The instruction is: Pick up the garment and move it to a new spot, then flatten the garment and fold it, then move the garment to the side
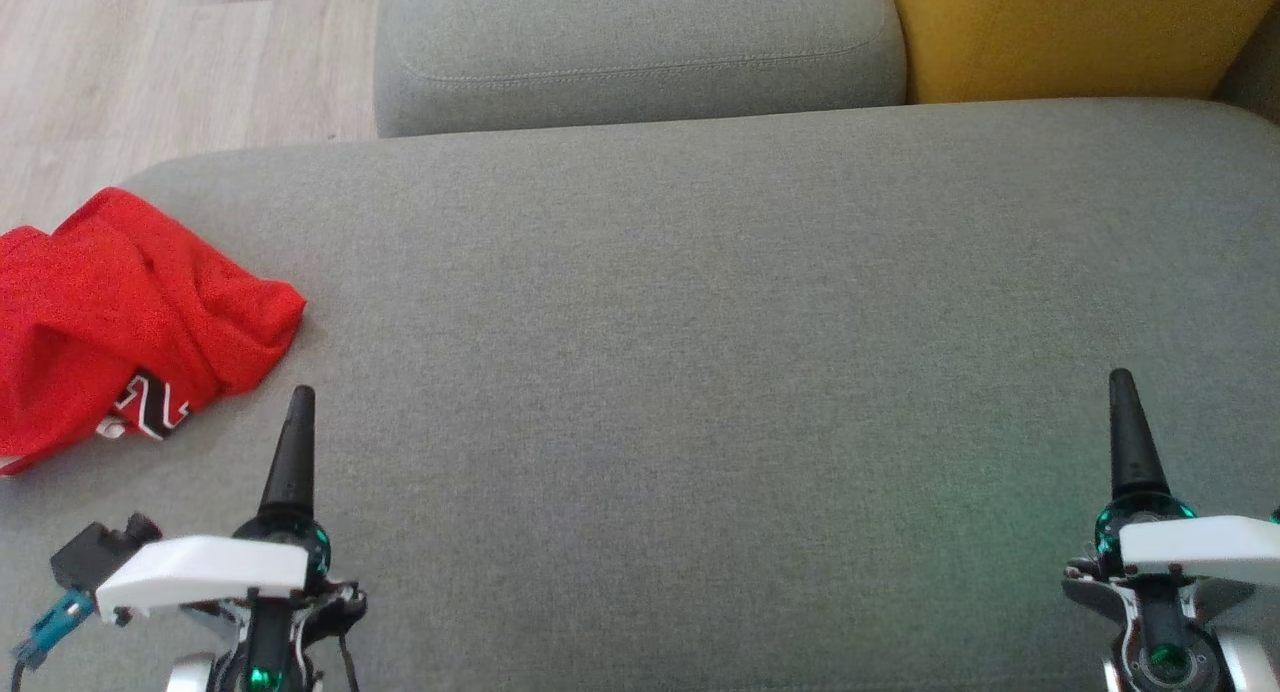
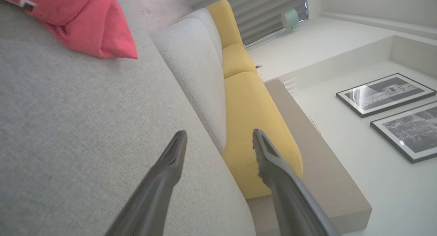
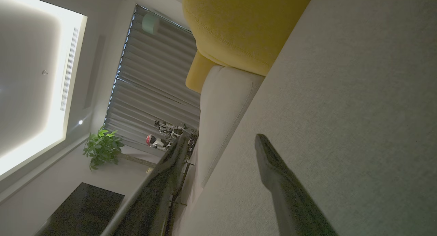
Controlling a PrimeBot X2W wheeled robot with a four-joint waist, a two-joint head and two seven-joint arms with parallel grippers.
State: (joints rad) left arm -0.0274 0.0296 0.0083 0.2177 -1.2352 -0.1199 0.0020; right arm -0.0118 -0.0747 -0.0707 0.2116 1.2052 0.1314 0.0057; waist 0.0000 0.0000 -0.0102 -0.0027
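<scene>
Your left pincer and right pincer are released (empty), because the garment, just beyond the left one, awaits grasping.

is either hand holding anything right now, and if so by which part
Nothing is held. The left hand and right hand are both open and empty; the red garment lies crumpled on the grey seat, untouched.

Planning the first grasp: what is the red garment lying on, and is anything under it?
The red garment lies crumpled on the grey seat cushion, near its left end. Whatever its folds cover cannot be seen.
</scene>
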